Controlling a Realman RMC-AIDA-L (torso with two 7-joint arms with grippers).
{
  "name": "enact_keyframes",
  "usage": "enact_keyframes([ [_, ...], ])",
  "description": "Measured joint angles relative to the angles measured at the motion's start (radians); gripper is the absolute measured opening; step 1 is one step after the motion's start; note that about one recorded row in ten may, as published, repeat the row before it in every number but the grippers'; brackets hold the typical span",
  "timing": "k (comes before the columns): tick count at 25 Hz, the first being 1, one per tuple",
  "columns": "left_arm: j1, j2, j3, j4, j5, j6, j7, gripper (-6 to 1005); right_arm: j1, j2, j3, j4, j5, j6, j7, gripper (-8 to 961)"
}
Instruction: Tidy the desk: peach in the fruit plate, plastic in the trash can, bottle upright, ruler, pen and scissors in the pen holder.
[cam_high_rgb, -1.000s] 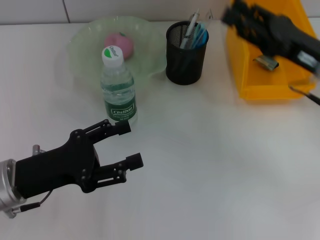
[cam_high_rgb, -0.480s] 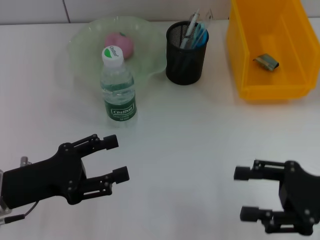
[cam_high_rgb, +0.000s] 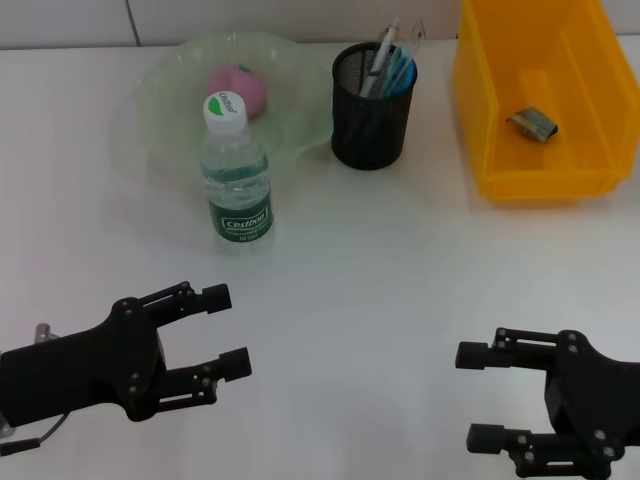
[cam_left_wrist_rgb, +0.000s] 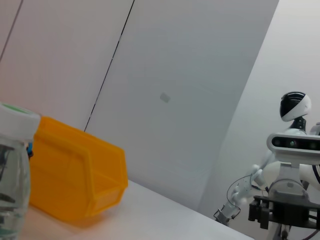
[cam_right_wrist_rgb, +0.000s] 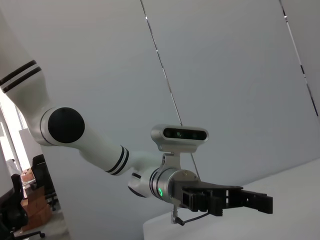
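The bottle (cam_high_rgb: 238, 172) stands upright on the white desk (cam_high_rgb: 380, 260) in front of the fruit plate (cam_high_rgb: 170, 80), which holds the pink peach (cam_high_rgb: 239, 88). The black mesh pen holder (cam_high_rgb: 372, 107) has the pen (cam_high_rgb: 382, 50) and a light blue item standing in it; ruler and scissors cannot be told apart there. The grey-green plastic (cam_high_rgb: 532, 124) lies in the yellow trash can (cam_high_rgb: 536, 178). My left gripper (cam_high_rgb: 224, 331) is open low at the front left. My right gripper (cam_high_rgb: 474, 396) is open at the front right. The left wrist view shows the bottle (cam_left_wrist_rgb: 12, 165) and the trash can (cam_left_wrist_rgb: 75, 175).
A white wall runs behind the desk. In the right wrist view the left arm's gripper (cam_right_wrist_rgb: 260, 202) shows farther off. In the left wrist view another white robot (cam_left_wrist_rgb: 287, 170) stands in the room beyond the desk.
My right arm came down from over the trash can to the front right of the desk. My left gripper drew back from the bottle toward the front left.
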Motion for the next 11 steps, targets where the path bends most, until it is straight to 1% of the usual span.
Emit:
enact_keyframes([
  [4, 0.004, 0.005, -0.004, 0.003, 0.000, 0.009, 0.000, 832, 0.019, 0.013, 0.002, 0.001, 0.000, 0.004, 0.000, 710],
  [11, 0.004, 0.005, -0.001, 0.004, 0.000, 0.011, 0.000, 832, 0.031, 0.021, 0.002, 0.001, -0.002, 0.006, -0.001, 710],
])
